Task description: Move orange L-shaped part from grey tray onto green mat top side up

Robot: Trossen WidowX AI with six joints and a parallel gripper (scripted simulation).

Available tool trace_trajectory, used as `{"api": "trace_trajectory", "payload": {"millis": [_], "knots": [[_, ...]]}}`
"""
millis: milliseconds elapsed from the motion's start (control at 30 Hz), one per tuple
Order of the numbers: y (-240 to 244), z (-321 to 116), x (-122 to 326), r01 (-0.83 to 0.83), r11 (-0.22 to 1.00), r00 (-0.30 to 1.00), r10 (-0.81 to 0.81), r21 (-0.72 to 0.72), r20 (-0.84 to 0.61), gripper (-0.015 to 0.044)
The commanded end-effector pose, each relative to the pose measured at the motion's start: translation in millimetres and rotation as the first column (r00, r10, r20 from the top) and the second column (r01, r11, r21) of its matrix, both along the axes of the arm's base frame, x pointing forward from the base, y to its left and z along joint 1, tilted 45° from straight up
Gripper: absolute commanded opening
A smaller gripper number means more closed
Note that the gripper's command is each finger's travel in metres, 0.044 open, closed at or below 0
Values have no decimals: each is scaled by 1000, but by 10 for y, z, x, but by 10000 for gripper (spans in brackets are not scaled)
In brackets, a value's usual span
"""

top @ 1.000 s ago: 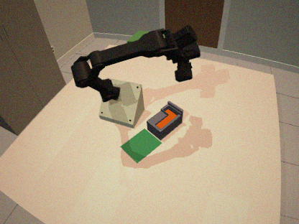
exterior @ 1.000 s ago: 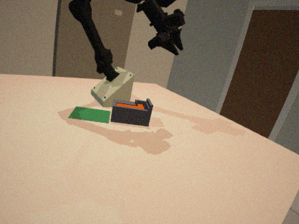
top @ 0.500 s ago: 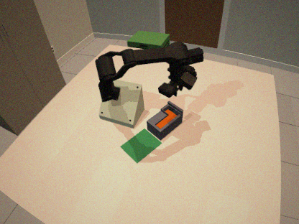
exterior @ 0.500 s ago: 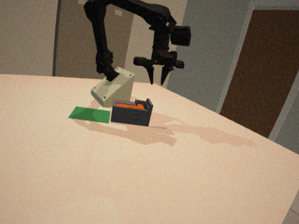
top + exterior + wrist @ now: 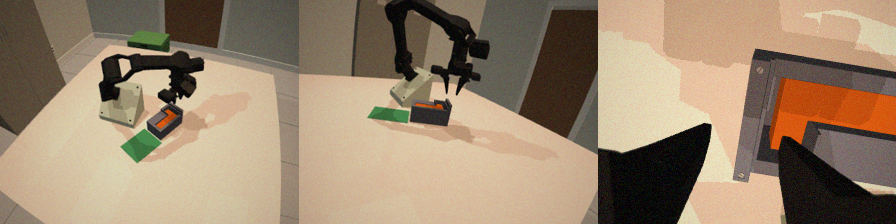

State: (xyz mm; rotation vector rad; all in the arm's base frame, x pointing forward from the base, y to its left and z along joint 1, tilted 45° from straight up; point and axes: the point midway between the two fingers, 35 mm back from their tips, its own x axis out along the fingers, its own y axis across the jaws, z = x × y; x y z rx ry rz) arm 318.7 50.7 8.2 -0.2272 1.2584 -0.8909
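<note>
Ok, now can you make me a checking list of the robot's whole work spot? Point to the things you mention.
Surface: pale tabletop [image 5: 90, 187] [image 5: 407, 172], shadows across it
Job's things: orange part [image 5: 164, 123] [image 5: 425, 105] [image 5: 825, 102] in the grey tray [image 5: 154, 133] [image 5: 430, 117] [image 5: 848, 145]; green mat [image 5: 138, 154] [image 5: 385, 115] beside the tray
Clutter: nothing seen
Grippers: end effector [image 5: 175, 100] [image 5: 451, 94] [image 5: 745, 138] above the tray, fingers apart, holding nothing
Cables: nothing seen
Surroundings: green box [image 5: 149, 36] beyond the table, brown door [image 5: 194, 21] [image 5: 565, 64]

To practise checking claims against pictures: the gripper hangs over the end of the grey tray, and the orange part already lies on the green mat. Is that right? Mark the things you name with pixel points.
Not quite: the orange part [image 5: 167, 120] [image 5: 428, 106] [image 5: 833, 102] sits in the grey tray [image 5: 160, 133] [image 5: 430, 116] [image 5: 858, 150], as the top view shows. The gripper [image 5: 175, 100] [image 5: 451, 94] [image 5: 745, 138] does hang over the tray's end.
</note>
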Motion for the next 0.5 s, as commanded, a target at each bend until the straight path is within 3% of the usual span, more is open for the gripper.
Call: {"api": "trace_trajectory", "payload": {"millis": [0, 467], "knots": [[-357, -318, -48, 11, 1000, 1000, -12, -18, -19, 180], [-417, -377, -48, 12, 1000, 1000, -12, -18, -19, 180]]}}
